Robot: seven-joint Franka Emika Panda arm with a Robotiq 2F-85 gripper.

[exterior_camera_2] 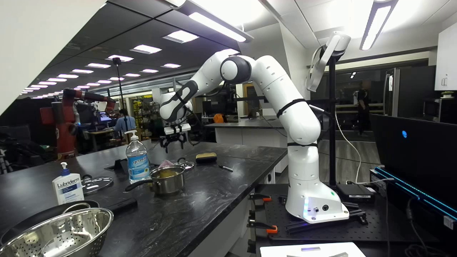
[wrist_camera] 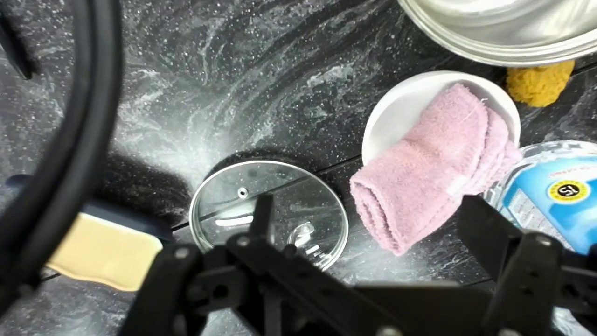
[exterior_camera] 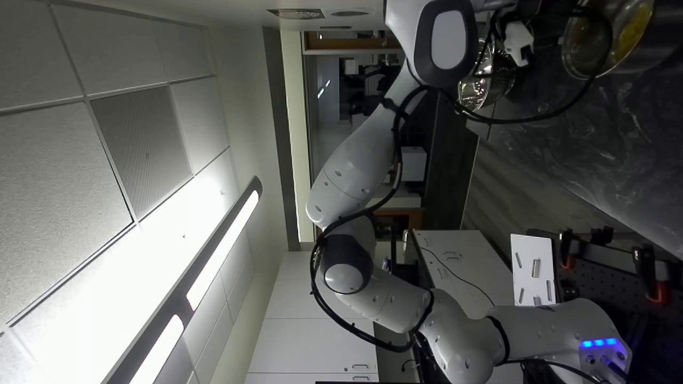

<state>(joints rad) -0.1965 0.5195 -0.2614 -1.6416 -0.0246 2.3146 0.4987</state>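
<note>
My gripper (wrist_camera: 368, 207) is open and empty in the wrist view, its black fingers spread wide above the counter. It also hangs over the counter in an exterior view (exterior_camera_2: 174, 144). Between and beyond the fingertips lies a folded pink towel (wrist_camera: 419, 172), resting partly in a white bowl (wrist_camera: 392, 116). A round glass lid (wrist_camera: 280, 186) lies behind the left finger. A clear bottle with a blue label (wrist_camera: 559, 200) stands by the right finger; it also shows in an exterior view (exterior_camera_2: 138, 162). An eraser-like block, cream and dark (wrist_camera: 107, 247), lies left of the lid.
A steel pot (exterior_camera_2: 169, 184) with something yellow inside stands near the bottle. A rough yellow lump (wrist_camera: 541, 84) lies beside it. A lotion bottle (exterior_camera_2: 69, 189), another glass lid (exterior_camera_2: 96, 184), a colander (exterior_camera_2: 68, 232) and a pen (exterior_camera_2: 225, 168) are on the counter.
</note>
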